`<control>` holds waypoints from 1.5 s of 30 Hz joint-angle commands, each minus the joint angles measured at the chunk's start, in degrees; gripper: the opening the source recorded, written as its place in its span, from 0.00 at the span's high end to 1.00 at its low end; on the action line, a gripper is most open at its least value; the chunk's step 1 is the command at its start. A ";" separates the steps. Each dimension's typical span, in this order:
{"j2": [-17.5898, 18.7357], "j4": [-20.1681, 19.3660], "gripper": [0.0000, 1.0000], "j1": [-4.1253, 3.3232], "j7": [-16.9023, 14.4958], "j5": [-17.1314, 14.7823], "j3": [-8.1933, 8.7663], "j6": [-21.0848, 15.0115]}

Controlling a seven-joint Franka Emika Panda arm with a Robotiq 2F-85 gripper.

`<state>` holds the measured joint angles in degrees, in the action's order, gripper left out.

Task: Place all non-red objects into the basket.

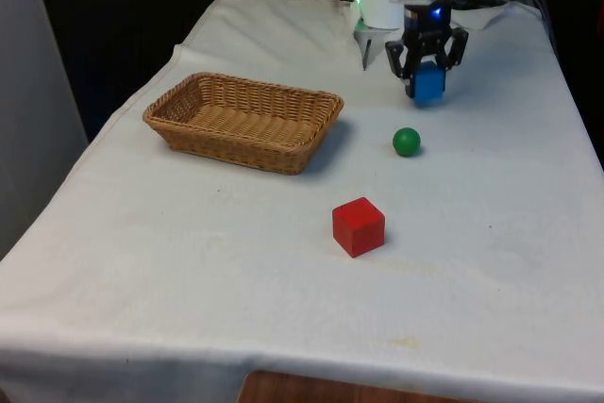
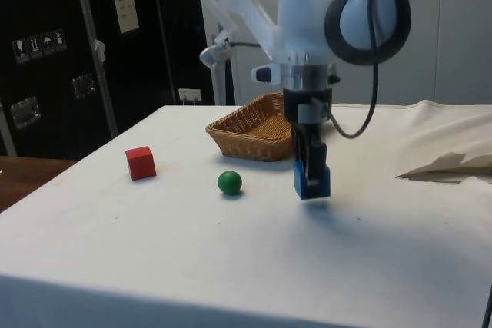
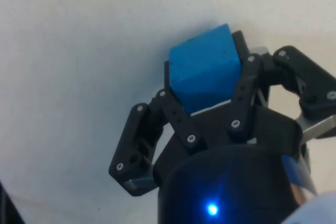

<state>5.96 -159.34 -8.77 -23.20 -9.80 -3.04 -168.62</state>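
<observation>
A blue block (image 1: 428,85) is pinched in the claw (image 1: 427,82) — held just above the table (image 1: 491,233). A green ball (image 1: 406,142) and a red cube (image 1: 359,226) are seen nearby, the basket (image 1: 243,122) apart.

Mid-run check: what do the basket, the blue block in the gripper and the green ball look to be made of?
Basket: woven wicker or rattan, tan, with visible plaited strands and a braided rim. Blue block: probably painted wood or hard plastic, with flat matte faces and crisp edges; it is held in the gripper. Green ball: smooth, slightly glossy, possibly painted wood or plastic; cannot tell which.
</observation>
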 commanded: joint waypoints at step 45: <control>-19.37 2.81 0.97 0.92 0.57 0.92 -0.34 21.20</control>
<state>-13.58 -156.88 -8.02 -23.72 -9.74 -2.86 -147.82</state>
